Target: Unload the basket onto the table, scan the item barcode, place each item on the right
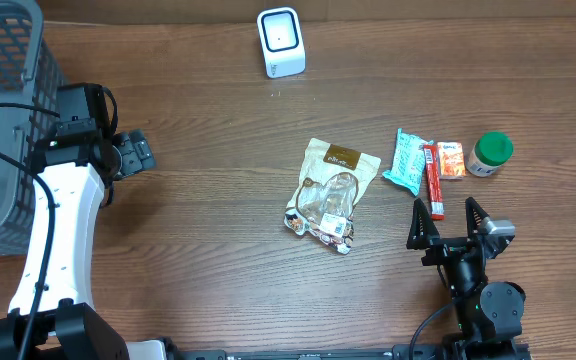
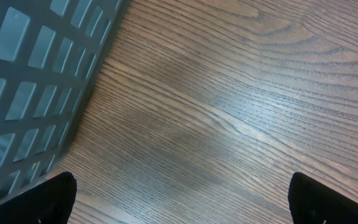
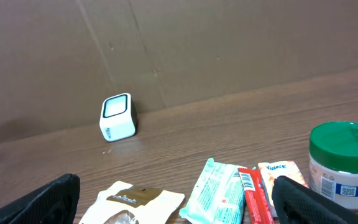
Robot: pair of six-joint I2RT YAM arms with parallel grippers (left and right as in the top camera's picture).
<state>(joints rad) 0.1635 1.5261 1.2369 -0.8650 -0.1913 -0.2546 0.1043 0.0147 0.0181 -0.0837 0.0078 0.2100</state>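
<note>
Jaws of the left gripper (image 1: 133, 152) and right gripper (image 1: 448, 222) stand wide apart, empty. The left is beside the basket (image 1: 8, 120); the right is near the packet (image 1: 408, 160), stick (image 1: 434, 180), sachet (image 1: 451, 160) and jar (image 1: 490, 154). The bag (image 1: 333, 193) lies mid-table, well apart from the scanner (image 1: 281, 42).

You've got the scanner (image 1: 281, 42): a small white box with a dark-rimmed window, standing upright. The snack bag (image 1: 332, 193), tan with a clear window, lies flat well in front of the scanner, slightly to its right. Further right of the scanner is a tight cluster. The teal packet (image 1: 408, 161) lies flat with the red stick (image 1: 434, 181) touching its right edge. The orange sachet (image 1: 451, 159) sits just beside the stick, and the green-lidded jar (image 1: 490, 154) stands upright at the far right.
</note>
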